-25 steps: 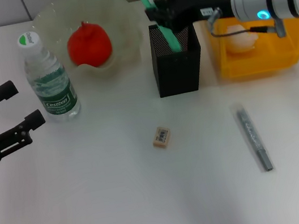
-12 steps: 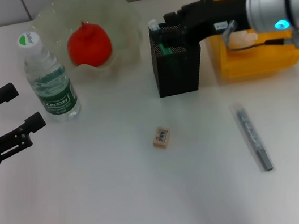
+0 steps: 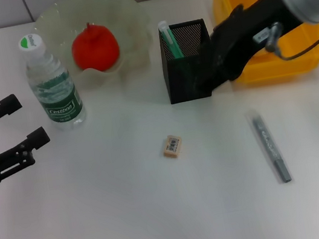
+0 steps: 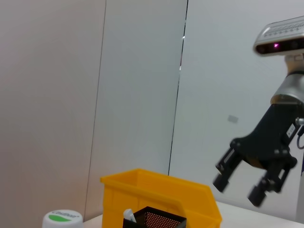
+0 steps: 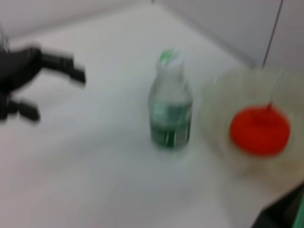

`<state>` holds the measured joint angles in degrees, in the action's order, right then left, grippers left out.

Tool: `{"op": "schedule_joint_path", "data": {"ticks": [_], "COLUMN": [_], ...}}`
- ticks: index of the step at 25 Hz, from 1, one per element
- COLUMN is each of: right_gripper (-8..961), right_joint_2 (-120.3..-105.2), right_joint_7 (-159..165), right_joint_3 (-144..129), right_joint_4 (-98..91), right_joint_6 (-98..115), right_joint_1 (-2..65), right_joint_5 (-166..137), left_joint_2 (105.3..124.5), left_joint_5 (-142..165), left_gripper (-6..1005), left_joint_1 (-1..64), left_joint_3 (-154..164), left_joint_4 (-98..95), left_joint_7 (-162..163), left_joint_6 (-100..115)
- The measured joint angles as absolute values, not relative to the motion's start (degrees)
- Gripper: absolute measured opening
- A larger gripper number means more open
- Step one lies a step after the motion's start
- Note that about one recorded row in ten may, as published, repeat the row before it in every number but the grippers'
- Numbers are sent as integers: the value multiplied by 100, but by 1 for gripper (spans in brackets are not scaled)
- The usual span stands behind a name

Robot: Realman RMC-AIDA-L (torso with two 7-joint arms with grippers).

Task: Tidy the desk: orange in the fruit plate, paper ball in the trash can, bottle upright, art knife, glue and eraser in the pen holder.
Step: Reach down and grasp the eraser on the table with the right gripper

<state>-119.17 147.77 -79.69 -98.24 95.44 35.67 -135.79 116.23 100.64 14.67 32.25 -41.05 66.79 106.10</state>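
Glue stick leans in the pen holder, white cap poking above the mesh rim. The right gripper, jaws spread and empty, hangs beside the holder at its 3 o'clock, in front of the trash can. Orange sits in the fruit plate; bottle stands upright. Eraser and art knife lie loose on the desk, likely next. Left gripper idles at 9 o'clock, jaws spread.
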Motion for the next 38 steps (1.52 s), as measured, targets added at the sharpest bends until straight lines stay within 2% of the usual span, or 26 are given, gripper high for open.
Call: {"op": "schedule_joint_path", "data": {"ticks": [5, 18, 38], "right_gripper": [712, 712, 713], "right_joint_2": [-11934, -11969, -11988], "right_joint_7": [14962, 15192, 15819], "right_joint_3": [-8549, -9883, -11053], "right_joint_4": [-8660, -6718, -6072], "right_joint_6": [9398, 7803, 6907], "right_joint_1": [4167, 4854, 5202], "right_joint_5": [-13846, -13885, -13904], "left_joint_2": [11647, 11678, 11719], "left_joint_5": [10064, 10088, 10116], "left_gripper": [843, 843, 843], "left_joint_1": [1447, 1446, 1423], "left_joint_3": [3226, 3226, 3226], "left_joint_4": [-4100, -4087, -4087], "left_joint_7": [6679, 6632, 6600], "left_joint_6": [10617, 10557, 10474]}}
